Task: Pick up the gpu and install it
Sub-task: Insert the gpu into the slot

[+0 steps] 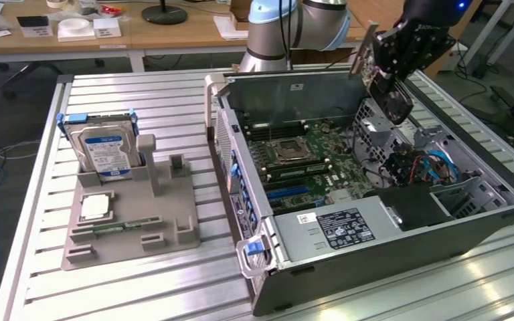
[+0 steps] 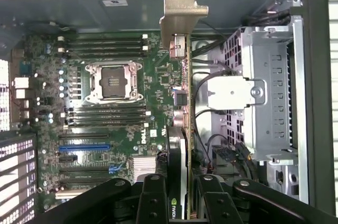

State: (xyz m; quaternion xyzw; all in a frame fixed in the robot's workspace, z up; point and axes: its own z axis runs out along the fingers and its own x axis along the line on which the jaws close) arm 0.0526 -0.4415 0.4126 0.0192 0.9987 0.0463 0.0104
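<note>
Open computer case [image 1: 373, 267] on a slatted metal table [image 1: 34, 281]. Shows its green motherboard [image 1: 302, 157], with a square processor socket [image 2: 113, 81] and a blue slot [image 2: 84, 147]. Grey holder [image 1: 114, 251] at nine o'clock from the case in the exterior view. Carries a silver hard drive [image 1: 105, 152] upright at its eleven o'clock corner and a narrow memory stick [image 1: 125, 226] flat toward six. Wooden desks [image 1: 150, 37] at twelve o'clock beyond the table.

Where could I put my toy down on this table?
Bare table lies behind the grey holder and hard drive, and in front of the holder. The open computer case is crowded; the gripper holds the gpu over it.
</note>
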